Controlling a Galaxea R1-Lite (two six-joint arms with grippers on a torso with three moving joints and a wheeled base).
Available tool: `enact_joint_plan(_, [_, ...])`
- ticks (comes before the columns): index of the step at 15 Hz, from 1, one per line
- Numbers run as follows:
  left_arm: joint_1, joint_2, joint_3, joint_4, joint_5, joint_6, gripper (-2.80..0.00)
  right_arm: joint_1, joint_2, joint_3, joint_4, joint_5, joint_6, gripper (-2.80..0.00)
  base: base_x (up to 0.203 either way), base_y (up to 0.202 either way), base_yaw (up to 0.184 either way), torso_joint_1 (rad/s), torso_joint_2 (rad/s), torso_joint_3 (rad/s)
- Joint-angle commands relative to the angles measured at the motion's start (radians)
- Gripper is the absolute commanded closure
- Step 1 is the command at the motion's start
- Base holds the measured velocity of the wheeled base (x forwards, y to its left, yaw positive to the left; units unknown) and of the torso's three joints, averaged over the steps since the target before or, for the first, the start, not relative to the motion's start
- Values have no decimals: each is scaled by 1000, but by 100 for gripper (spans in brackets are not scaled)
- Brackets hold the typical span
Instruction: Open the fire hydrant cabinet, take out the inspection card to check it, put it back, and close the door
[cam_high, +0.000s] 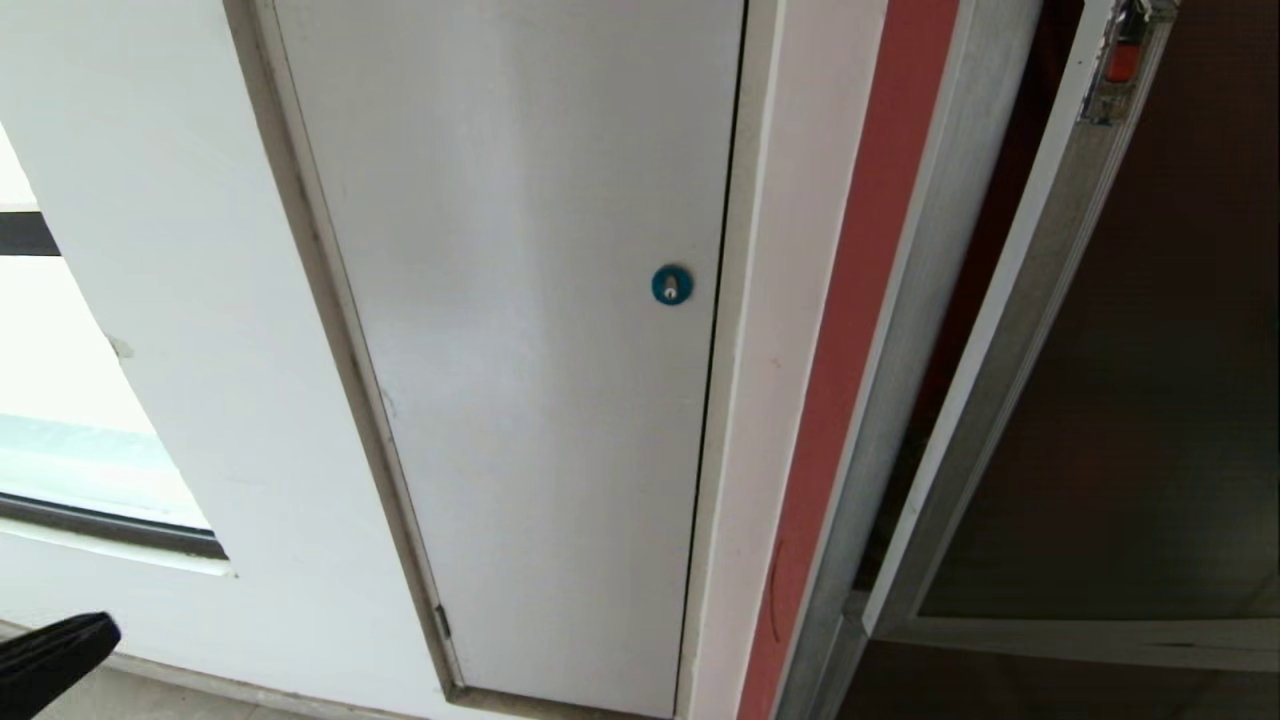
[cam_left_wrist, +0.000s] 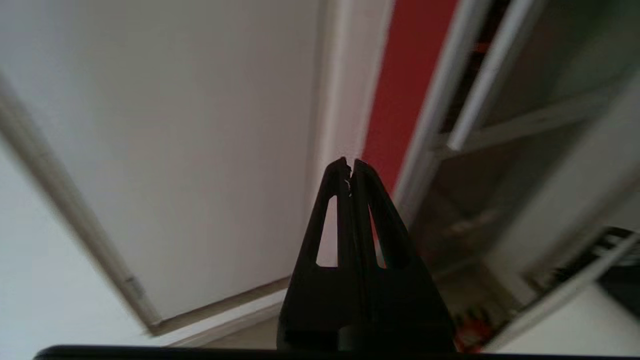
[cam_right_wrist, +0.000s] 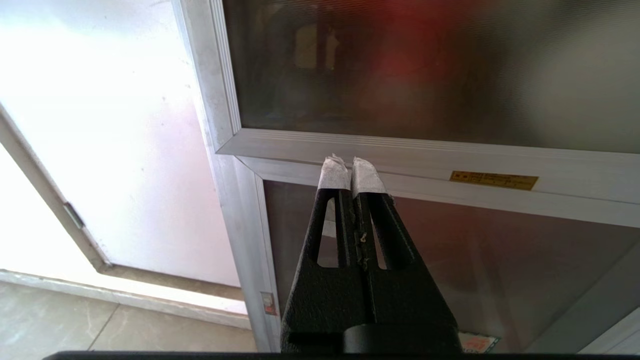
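Note:
The fire hydrant cabinet's brushed silver frame (cam_high: 900, 400) runs down the right of the head view, beside a red wall strip (cam_high: 850, 330). Its door (cam_high: 1130, 400), dark tinted glass in a silver frame, stands ajar with a dark gap at the frame. The latch with an orange-red button (cam_high: 1125, 50) sits at the door's left edge. The inspection card is out of view. My left gripper (cam_high: 95, 632) shows at the lower left corner, shut and empty (cam_left_wrist: 350, 162), pointing towards the red strip. My right gripper (cam_right_wrist: 351, 162), with white-taped tips, is shut and empty before the door's lower rail (cam_right_wrist: 425, 150).
A grey-white panel (cam_high: 520, 350) with a round blue lock (cam_high: 671, 285) fills the middle of the head view. A window (cam_high: 60, 450) lies at the left. Below the door is a smaller glass door (cam_right_wrist: 500, 260) with a red label (cam_right_wrist: 477, 343). Tiled floor (cam_right_wrist: 100, 325) lies beneath.

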Motion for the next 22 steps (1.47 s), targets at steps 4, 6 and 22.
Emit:
enact_joint_plan(4, [-177, 504, -305, -3, -306, -13, 0, 0, -2, 0, 0, 0, 0, 0, 0, 0, 0, 0, 0, 0])
enact_joint_plan(6, [-258, 635, -383, -40, -344, -15, 0, 1, -2, 0, 0, 0, 0, 0, 0, 0, 0, 0, 0, 0])
enact_joint_plan(22, [-679, 1391, -1054, -200, -214, -24, 0, 1, -2, 0, 0, 0, 0, 0, 0, 0, 0, 0, 0, 0])
